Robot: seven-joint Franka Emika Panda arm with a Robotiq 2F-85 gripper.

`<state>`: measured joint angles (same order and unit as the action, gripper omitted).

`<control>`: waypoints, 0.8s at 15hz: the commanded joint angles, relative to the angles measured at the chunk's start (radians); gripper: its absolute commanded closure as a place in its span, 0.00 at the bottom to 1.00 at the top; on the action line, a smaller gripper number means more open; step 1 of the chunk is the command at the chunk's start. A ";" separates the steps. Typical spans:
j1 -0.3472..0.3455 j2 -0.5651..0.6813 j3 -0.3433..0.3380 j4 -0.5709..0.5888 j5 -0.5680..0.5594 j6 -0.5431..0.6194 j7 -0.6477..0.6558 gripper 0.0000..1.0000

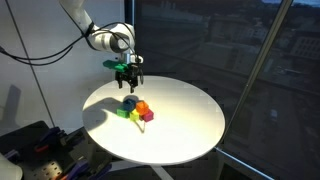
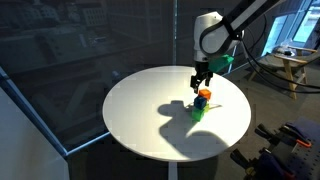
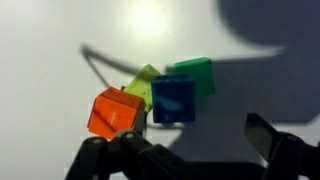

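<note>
Blocks [image 3: 150, 100] lie clustered near the middle of the round table [image 1: 190, 120], some stacked on others; the gripper [image 1: 127, 76] hovers just above them with fingers spread wide, holding nothing

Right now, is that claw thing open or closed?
Open. The gripper hangs above the cluster of coloured blocks with its fingers spread apart in the wrist view, nothing between them.

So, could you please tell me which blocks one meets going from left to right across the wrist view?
Orange block → yellow-green block → blue block → green block.
</note>
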<state>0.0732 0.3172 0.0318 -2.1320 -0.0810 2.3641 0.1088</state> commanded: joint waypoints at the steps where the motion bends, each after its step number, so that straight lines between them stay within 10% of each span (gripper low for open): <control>1: 0.022 -0.098 -0.006 -0.070 0.013 -0.028 0.105 0.00; 12: 0.060 -0.297 0.054 -0.171 0.122 -0.083 0.201 0.00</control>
<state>0.1309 0.0952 0.0670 -2.2633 0.0109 2.3186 0.3007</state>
